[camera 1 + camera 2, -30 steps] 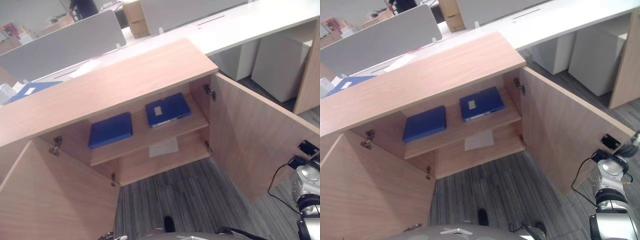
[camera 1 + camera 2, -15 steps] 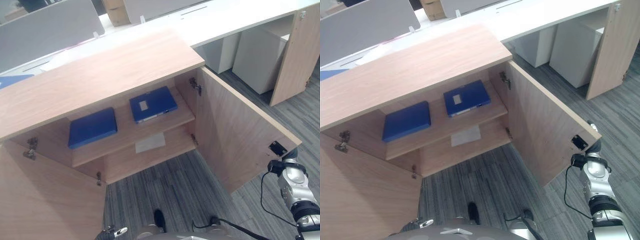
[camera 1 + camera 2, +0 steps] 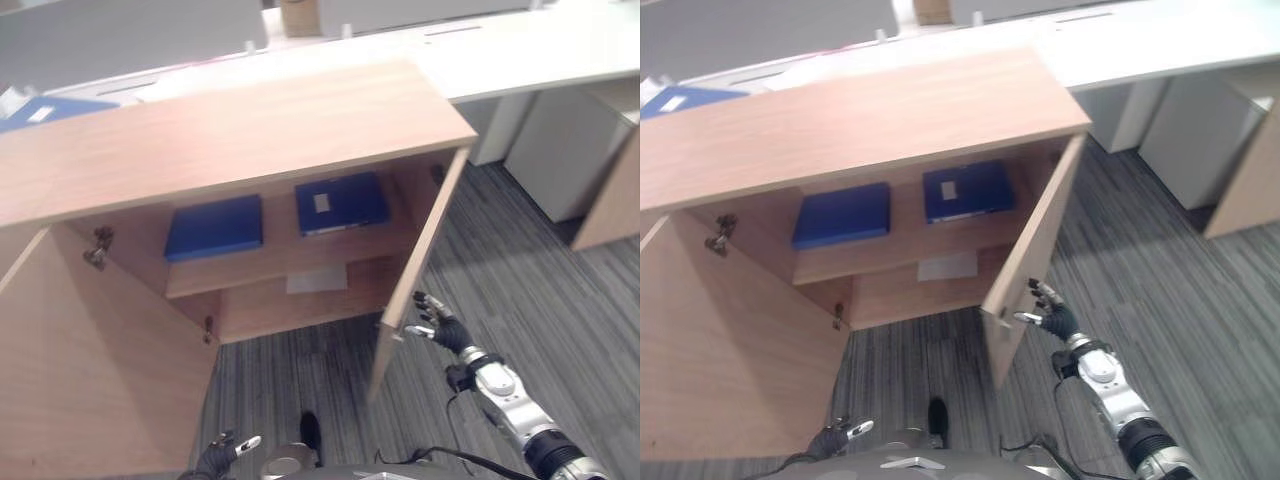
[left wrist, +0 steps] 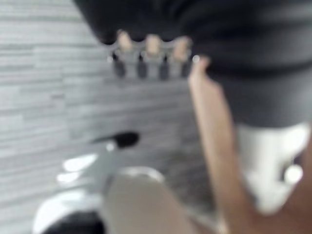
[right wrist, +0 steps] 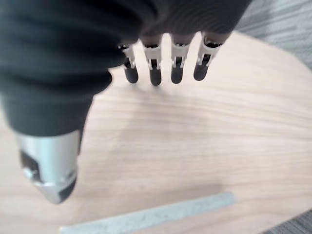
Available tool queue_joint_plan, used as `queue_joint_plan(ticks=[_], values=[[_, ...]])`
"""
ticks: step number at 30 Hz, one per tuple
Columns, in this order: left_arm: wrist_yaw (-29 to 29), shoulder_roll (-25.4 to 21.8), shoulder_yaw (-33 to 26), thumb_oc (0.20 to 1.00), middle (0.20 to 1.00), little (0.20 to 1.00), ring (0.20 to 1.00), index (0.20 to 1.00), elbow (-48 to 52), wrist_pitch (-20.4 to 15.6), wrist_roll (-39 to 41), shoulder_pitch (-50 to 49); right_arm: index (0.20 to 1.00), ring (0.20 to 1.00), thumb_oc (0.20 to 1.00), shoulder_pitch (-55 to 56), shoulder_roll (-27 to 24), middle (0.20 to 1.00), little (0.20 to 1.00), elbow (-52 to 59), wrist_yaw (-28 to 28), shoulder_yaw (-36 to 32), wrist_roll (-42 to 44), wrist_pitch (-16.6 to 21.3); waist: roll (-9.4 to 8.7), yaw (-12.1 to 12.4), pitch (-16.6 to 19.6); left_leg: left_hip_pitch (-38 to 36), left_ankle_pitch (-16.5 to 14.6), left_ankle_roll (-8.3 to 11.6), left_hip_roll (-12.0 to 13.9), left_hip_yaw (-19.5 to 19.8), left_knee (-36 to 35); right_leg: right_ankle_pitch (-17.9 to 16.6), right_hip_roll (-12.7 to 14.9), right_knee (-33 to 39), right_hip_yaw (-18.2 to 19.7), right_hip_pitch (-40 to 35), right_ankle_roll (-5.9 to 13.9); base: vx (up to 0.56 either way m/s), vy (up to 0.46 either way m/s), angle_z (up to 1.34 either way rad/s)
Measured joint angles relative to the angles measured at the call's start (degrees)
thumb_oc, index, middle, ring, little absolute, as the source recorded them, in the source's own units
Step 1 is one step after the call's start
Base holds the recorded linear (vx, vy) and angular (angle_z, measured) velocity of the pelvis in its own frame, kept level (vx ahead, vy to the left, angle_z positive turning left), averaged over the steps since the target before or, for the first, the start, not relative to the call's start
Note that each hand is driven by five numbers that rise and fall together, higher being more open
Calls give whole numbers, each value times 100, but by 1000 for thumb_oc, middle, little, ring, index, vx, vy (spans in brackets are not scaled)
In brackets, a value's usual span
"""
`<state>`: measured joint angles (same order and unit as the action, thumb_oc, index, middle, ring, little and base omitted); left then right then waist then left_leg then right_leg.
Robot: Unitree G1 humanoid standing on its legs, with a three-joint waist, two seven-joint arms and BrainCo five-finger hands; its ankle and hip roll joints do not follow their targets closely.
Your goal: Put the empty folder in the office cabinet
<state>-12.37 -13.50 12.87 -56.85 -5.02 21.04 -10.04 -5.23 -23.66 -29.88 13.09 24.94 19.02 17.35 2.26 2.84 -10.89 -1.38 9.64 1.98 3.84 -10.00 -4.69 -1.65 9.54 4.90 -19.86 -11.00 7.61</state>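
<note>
While the left hand stayed blurred, fingers unreadable, the right hand lay open-fingered against the cabinet door; two flat blue folders sat shelved.

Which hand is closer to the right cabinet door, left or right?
Right. The right hand has its fingers at the right cabinet door; the left hand hangs low near the floor, well away.

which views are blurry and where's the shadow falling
Left wrist view: heavily blurred, the left hand and the floor smeared. Right wrist view: right hand fairly crisp, the cabinet door soft. Eye views: sharp enough; the cabinet interior sits in shade under its top.
</note>
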Motion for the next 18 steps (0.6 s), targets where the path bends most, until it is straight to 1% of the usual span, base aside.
queue_joint_plan(ticks=[2, 3, 4, 8, 11, 12, 14, 15, 16, 18], values=[[73, -10, 0, 1000, 1000, 1000, 1000, 1000, -72, -42, 0, -86, 1000, 1000, 1000, -144, 192, 1000, 1000, -12, -22, 48, -37, 9, -142, 125, 76, 1, 18, -2, -53, 97, 25, 13, 33, -9, -127, -68, 10, 28, 63, 31], [90, -5, 11, 1000, 1000, 1000, 1000, 1000, -168, -44, 0, -104, 1000, 1000, 1000, -368, 268, 1000, 1000, -17, -65, 174, -57, 28, -233, 113, 121, -8, 18, -3, -88, 171, 28, 34, 54, -10, -212, -109, 25, 27, 65, 35], [115, -8, 8, 1000, 1000, 1000, 1000, 1000, -169, -62, 0, -119, 1000, 1000, 1000, -513, 306, 1000, 1000, -27, -103, 241, -116, 31, -253, 180, 140, -5, 18, -3, -106, 211, 26, 44, 61, -11, -254, -148, 30, 38, 76, 28], [313, -7, 2, 1000, 1000, 1000, 1000, 1000, -163, -270, 0, -79, 1000, 1000, 1000, -1239, 472, 1000, 1000, -529, -366, 459, -271, 12, -287, 422, 171, -38, 16, -3, -112, 283, 21, 53, 55, -9, -333, -231, 38, 38, 33, 11], [556, -17, -8, 1000, 1000, 1000, 1000, 1000, -195, -349, 1, -78, 1000, 1000, 1000, -1623, 685, 1000, 1000, -862, -654, 559, -255, -108, -301, 473, 192, -37, -24, 7, -115, 404, -30, 88, 37, 3, -453, -299, 46, 19, 6, 19], [708, -23, -29, 1000, 1000, 1000, 1000, 1000, -178, -408, 5, -68, 1000, 1000, 1000, -1723, 758, 1000, 1000, -992, -806, 571, -196, -165, -299, 587, 207, -33, -23, 9, -113, 421, -30, 123, 30, 6, -468, -312, -5, -13, -9, 10], [962, -43, -204, 1000, 1000, 1000, 1000, 1000, -151, -462, 7, -66, 1000, 1000, 1000, -1882, 923, 1000, 1000, -1374, -1049, 461, -180, -252, -303, 646, 257, -10, -20, 10, -104, 451, -31, 145, 21, 8, -506, -312, 25, -38, -36, 11], [1081, -76, -222, 1000, 1000, 1000, 1000, 1000, -138, -487, 8, -41, 1000, 1000, 1000, -1895, 933, 1000, 1000, -1465, -1111, 423, -176, -263, -296, 711, 270, 2, -19, 10, -106, 473, -31, 144, 20, 5, -525, -314, 25, -69, -75, 13], [1303, -127, -288, 1000, 1000, 1000, 1000, 1000, -80, -562, 11, -44, 1000, 1000, 1000, -1981, 963, 1000, 1000, -1795, -1152, 358, -167, -279, -295, 749, 281, 7, -18, 10, -106, 491, -31, 144, 16, 7, -540, -312, 25, -66, -95, 13], [1685, -148, -460, 1000, 1000, 1000, 1000, 1000, 29, -720, 17, -89, 1000, 1000, 1000, -1987, 946, 1000, 1000, -1989, -1143, 315, -156, -288, -276, 789, 288, 27, -8, 12, -103, 548, -30, 144, 14, 8, -589, -311, 25, -64, -144, 13]])
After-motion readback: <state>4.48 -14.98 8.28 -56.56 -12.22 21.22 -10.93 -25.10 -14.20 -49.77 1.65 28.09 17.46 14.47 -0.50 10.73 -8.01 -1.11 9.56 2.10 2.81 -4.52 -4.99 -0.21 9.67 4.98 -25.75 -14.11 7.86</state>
